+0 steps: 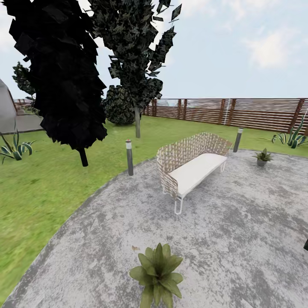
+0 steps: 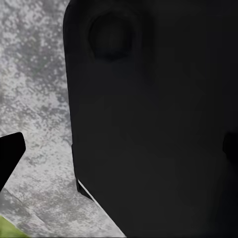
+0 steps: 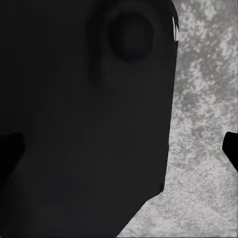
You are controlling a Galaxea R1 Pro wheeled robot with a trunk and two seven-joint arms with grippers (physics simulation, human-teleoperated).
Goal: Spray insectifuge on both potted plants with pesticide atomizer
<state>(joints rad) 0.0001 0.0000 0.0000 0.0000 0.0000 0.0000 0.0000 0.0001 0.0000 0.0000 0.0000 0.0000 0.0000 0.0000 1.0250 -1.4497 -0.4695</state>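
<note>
Two potted plants stand on the round grey paving. The near potted plant (image 1: 156, 272) is a rosette of broad green leaves at the bottom of the head view. The far potted plant (image 1: 262, 157) sits in a small grey pot to the right of the bench. The pesticide atomizer is out of view. In the left wrist view my left gripper (image 2: 119, 153) is open, with dark fingertips (image 2: 10, 154) at the frame's edges and nothing between them. My right gripper (image 3: 119, 148) is likewise open and empty, close against a dark part of my own body.
A wicker bench (image 1: 192, 167) with a white seat stands mid-paving. Grey bollard lights (image 1: 128, 156) (image 1: 238, 139) mark the paving's edge. Dark trees (image 1: 68, 77) rise on the lawn at left. A slatted wood fence (image 1: 239, 112) closes the back, and striped agaves (image 1: 293, 137) (image 1: 15, 149) grow at the sides.
</note>
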